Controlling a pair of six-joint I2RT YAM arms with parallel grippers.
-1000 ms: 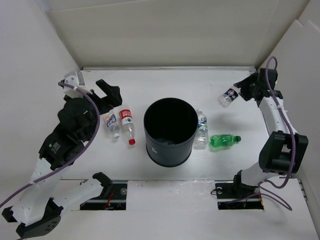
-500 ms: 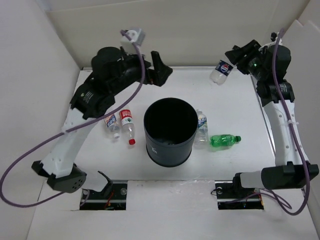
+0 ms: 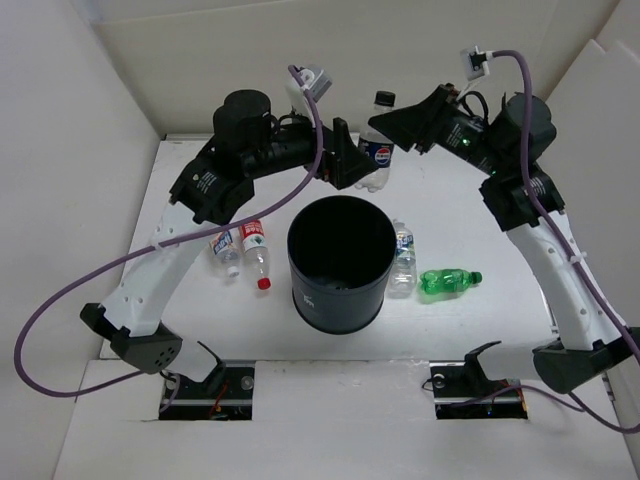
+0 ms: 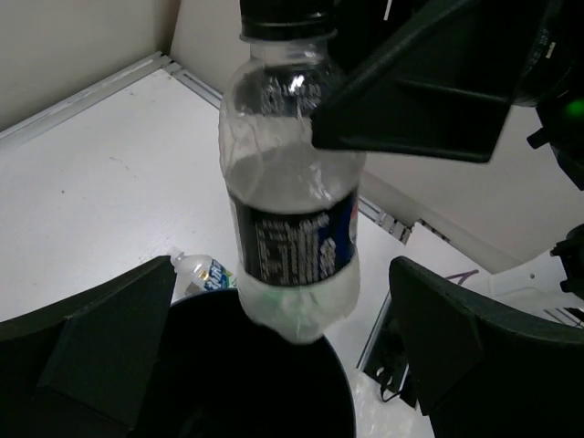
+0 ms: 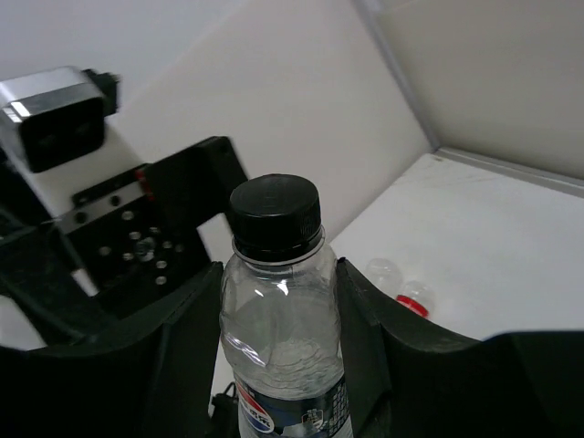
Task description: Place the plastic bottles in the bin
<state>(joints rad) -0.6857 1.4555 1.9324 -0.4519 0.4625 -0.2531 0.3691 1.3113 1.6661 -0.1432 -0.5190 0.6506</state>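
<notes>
A clear plastic bottle [image 3: 377, 148] with a black cap and a dark blue label hangs over the far rim of the black bin [image 3: 340, 300]. My right gripper [image 3: 398, 128] is shut on its shoulder just under the cap [image 5: 274, 214]. My left gripper [image 3: 350, 165] is open, and its fingers [image 4: 109, 351] stand apart on either side of the bottle's [image 4: 292, 210] lower end without touching it. Below the bottle is the bin's dark mouth [image 4: 333, 374]. On the table left of the bin lie a red-labelled bottle [image 3: 256, 248] and a blue-labelled one [image 3: 224, 250]. To the bin's right are a clear bottle [image 3: 403, 258] and a green bottle [image 3: 447, 281].
Both arms arch over the back half of the table and meet above the bin. White walls close in the left, back and right sides. The left wrist view shows one clear bottle [image 4: 203, 271] just past the bin's rim. Purple cables loop off both arms.
The right arm carried the bottle from the back right corner to above the bin's far rim. The left arm rose from the left bottles and swung in, its open fingers now around the held bottle.
</notes>
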